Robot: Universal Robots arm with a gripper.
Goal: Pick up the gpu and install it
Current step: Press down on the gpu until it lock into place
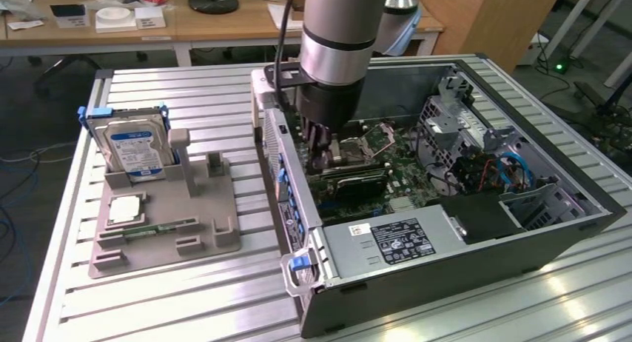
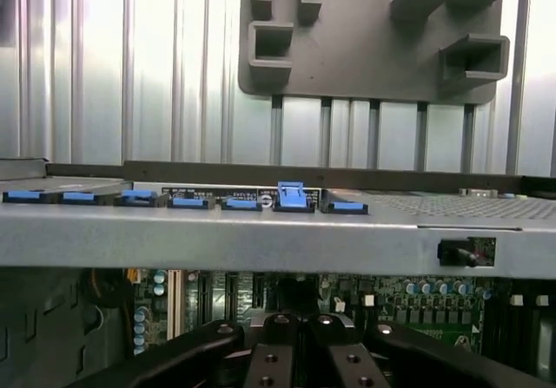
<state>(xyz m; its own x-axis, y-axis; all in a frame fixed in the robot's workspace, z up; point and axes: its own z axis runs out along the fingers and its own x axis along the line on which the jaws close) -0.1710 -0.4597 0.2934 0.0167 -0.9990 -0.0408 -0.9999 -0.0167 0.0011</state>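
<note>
Gripper (image 1: 320, 158) is down inside the open PC case (image 1: 445, 283), fingers pressed together, no gap between them in the wrist view (image 2: 295, 346). Tips sit low over the motherboard (image 1: 400, 175), close to the case's rear wall on the exterior view's left. gpu (image 1: 348, 182) is in the case too: a dark cooler block on a green board, lying along the motherboard just beside my fingertips, towards the power supply (image 1: 395, 242). Can't tell if the tips touch it or pinch its edge, and can't tell if it's fully seated. Wrist view has a row of blue clips (image 2: 291, 195) on the case's rim. Outside the case, on the slatted metal table (image 1: 177, 297), the grey parts holder (image 1: 212, 242) carries the hard drive (image 1: 133, 151) with the blue label, upright, and a RAM stick (image 1: 163, 227) standing on its long edge near its front.
</note>
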